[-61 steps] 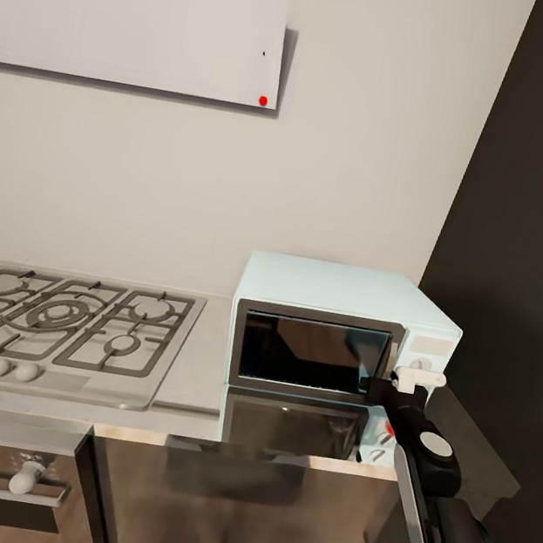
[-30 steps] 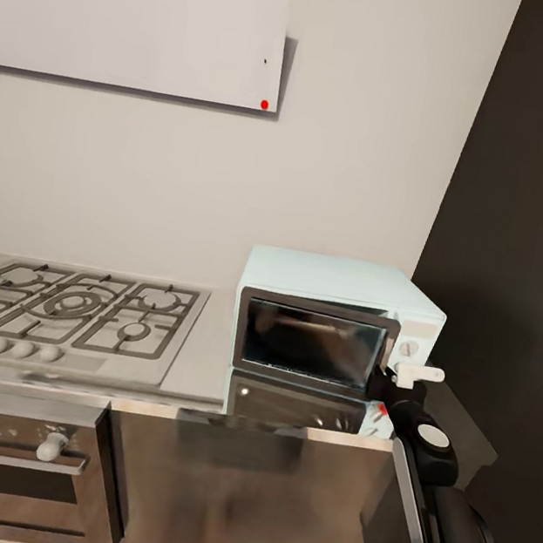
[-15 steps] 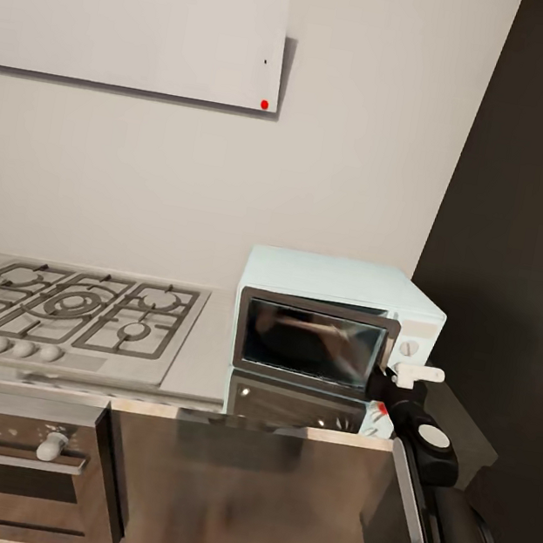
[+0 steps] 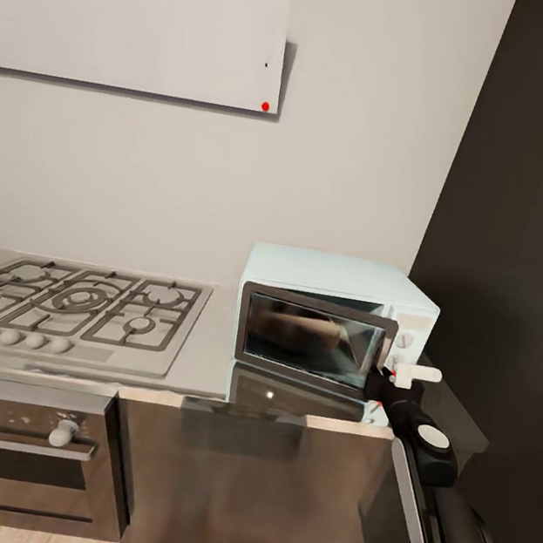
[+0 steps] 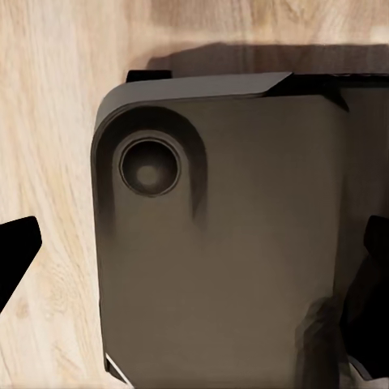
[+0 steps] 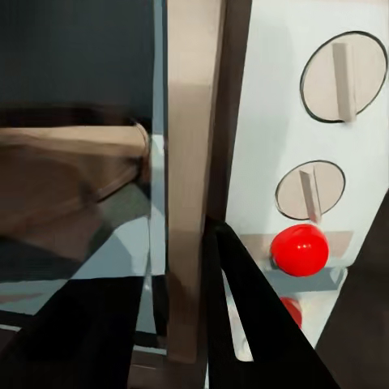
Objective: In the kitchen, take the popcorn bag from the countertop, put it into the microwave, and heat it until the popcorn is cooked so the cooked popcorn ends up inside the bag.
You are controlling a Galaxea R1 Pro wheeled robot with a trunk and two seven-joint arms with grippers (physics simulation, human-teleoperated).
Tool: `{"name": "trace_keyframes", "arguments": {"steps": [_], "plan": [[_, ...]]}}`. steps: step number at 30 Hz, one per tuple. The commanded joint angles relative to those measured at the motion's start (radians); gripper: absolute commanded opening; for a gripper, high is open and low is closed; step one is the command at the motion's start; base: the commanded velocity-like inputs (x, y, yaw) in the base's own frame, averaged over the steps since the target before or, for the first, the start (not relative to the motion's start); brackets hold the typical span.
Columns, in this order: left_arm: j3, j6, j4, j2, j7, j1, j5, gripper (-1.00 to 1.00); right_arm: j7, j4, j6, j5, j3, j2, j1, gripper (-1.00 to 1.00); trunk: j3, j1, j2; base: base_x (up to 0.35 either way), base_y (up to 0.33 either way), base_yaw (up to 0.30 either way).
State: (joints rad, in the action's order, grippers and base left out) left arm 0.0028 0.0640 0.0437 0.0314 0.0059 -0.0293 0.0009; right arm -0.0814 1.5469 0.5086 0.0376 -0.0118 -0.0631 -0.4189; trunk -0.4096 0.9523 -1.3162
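— Where's the popcorn bag (image 4: 301,334)?
— Inside the microwave (image 4: 334,317), lying on its side behind the glass, seen through the door.
— And the right hand (image 4: 385,386)?
— At the door's knob-side edge, just beside the bag but outside the glass. Its fingers (image 6: 259,324) straddle the door frame, near the red light (image 6: 299,250).
— Pinching it?
— Cannot tell.
— The microwave sits where?
— On the counter (image 4: 204,357), beside the hob (image 4: 71,304).
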Motion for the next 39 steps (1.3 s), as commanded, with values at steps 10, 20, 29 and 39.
{"name": "trace_keyframes", "arguments": {"steps": [10,20,29,39], "plan": [[0.001,0.003,-0.001,0.001,0.001,0.0,0.0,1.0,-0.004,0.002,0.007,-0.019,0.006,-0.001,-0.001,-1.0,-0.001,0.0,-0.001,-0.049,0.036,0.0],[0.0,0.003,-0.003,0.001,0.001,0.0,-0.001,1.0,-0.004,0.002,0.007,-0.019,0.006,-0.001,-0.001,-1.0,-0.001,0.0,-0.001,-0.037,0.028,0.0],[0.0,0.003,-0.004,0.001,0.002,0.0,-0.001,1.0,-0.004,0.002,0.007,-0.019,0.006,-0.001,-0.001,-1.0,-0.001,0.0,-0.001,-0.111,0.0,0.0],[-0.001,0.003,-0.004,0.001,0.0,0.0,-0.003,1.0,-0.004,0.002,0.007,-0.019,0.006,-0.001,-0.001,-1.0,-0.001,0.0,-0.001,-0.039,0.016,0.0]]}}
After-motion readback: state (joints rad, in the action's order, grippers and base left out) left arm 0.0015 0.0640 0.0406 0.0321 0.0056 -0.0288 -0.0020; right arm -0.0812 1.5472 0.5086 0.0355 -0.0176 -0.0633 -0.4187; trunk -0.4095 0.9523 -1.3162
